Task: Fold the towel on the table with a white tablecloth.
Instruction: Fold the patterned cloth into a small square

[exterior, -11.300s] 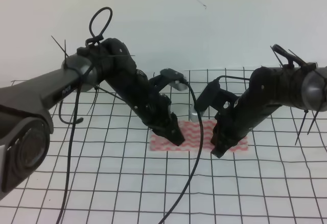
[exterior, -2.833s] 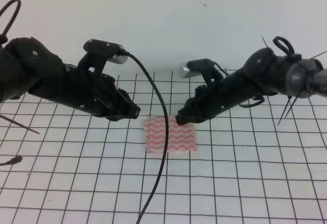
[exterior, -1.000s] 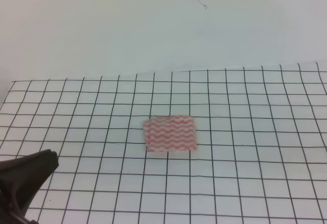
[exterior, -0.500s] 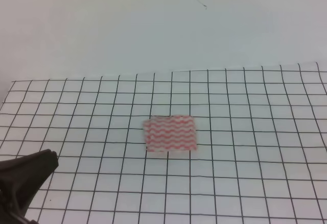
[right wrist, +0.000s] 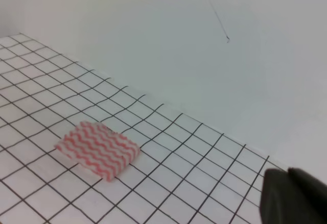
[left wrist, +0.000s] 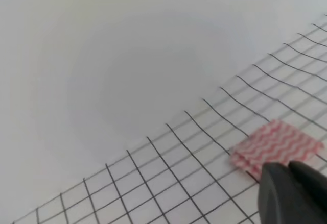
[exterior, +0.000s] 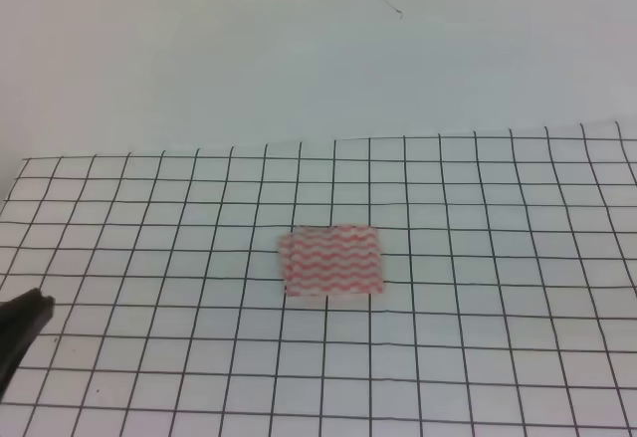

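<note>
So the towel (exterior: 331, 261) is sitting flat on the table with a white tablecloth (exterior: 478, 357), pretty much dead centre in the high view, folded down into a small rectangle with the pink-red wavy stripes facing up. Nothing is touching it. In the high view the only bit of robot showing is a dark chunk of the left arm (exterior: 18, 326) poking in at around 8 o'clock from the towel, well apart from it, right at the frame edge. From the left wrist cam the towel (left wrist: 276, 146) sits toward 4 o'clock in the frame, and the left gripper (left wrist: 294, 193) is just a dark blob at the bottom right corner, partly covering the near edge of the cloth in that view; its two fingers look pressed together with only a thin seam between them, and it has nothing in its grasp. The right wrist cam shows the towel (right wrist: 97, 149) at about 8 o'clock in the frame, layered edges visible along its near side. The right gripper (right wrist: 294, 197) is a dark shape down at 5 o'clock, well apart from the towel, and honestly I can't tell whether its fingers are apart or together from what's visible. Behind the table there's a plain white wall (exterior: 299, 49) with a thin dark mark (exterior: 383, 0) near the top.
</note>
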You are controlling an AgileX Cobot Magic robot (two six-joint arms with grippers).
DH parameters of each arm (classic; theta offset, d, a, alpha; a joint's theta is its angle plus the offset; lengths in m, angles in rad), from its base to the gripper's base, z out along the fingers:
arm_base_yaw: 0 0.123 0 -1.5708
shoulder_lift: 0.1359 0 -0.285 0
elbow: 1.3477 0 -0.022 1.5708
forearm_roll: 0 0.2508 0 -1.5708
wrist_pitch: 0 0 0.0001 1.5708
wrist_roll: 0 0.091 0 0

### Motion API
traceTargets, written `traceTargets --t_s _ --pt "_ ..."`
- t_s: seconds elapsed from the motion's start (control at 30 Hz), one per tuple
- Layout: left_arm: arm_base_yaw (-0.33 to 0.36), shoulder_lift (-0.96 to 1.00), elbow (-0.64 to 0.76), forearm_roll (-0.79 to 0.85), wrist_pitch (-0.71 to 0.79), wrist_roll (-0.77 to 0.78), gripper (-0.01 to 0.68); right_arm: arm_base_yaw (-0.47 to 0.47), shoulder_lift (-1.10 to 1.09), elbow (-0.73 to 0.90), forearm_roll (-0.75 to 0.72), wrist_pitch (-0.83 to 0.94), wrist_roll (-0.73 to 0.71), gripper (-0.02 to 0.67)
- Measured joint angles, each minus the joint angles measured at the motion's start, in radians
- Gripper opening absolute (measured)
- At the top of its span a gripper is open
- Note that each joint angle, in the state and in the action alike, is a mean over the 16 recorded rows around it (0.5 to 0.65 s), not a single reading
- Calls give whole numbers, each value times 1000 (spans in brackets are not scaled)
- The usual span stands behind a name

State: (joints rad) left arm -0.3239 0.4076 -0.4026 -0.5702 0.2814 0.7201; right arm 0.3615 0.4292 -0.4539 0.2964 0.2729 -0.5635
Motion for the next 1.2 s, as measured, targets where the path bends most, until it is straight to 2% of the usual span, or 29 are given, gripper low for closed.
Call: traceTargets --t_s 0.3,0.5,0.8,1.2 --pt "62 -235 213 233 -110 -349 -1 0 1 0 0 -1 0 0" --pt "146 -364 341 312 -80 -532 -1 0 1 0 0 -1 0 0" --pt "229 -427 408 338 17 -611 -1 0 1 0 0 -2 0 -1" --pt "237 -430 417 348 36 -629 0 0 1 0 0 -2 0 -1"
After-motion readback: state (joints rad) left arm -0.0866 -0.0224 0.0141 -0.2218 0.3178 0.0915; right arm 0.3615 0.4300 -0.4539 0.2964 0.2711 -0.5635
